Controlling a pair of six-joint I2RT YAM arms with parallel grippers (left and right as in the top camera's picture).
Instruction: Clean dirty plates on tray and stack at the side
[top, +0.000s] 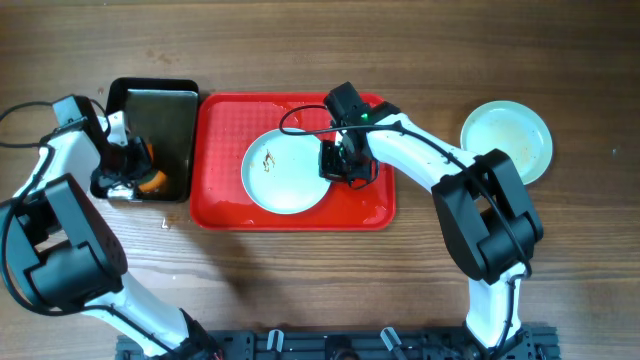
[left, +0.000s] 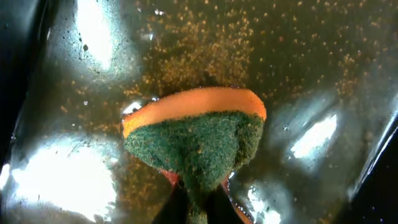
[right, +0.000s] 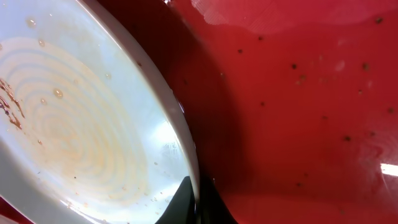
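A pale plate (top: 285, 172) with dark smudges lies on the red tray (top: 222, 135). My right gripper (top: 336, 163) is shut on this plate's right rim; in the right wrist view one finger lies over the plate (right: 87, 137) and the other under it, above the wet tray (right: 298, 93). A second plate (top: 507, 140) rests on the table at the right. My left gripper (top: 128, 170) is shut on an orange-and-green sponge (left: 196, 134) inside the black pan (top: 165, 125).
The black pan (left: 311, 56) holds brownish, speckled water. A small splash of water lies on the wooden table below the pan. Both arm bases stand at the table's near edge.
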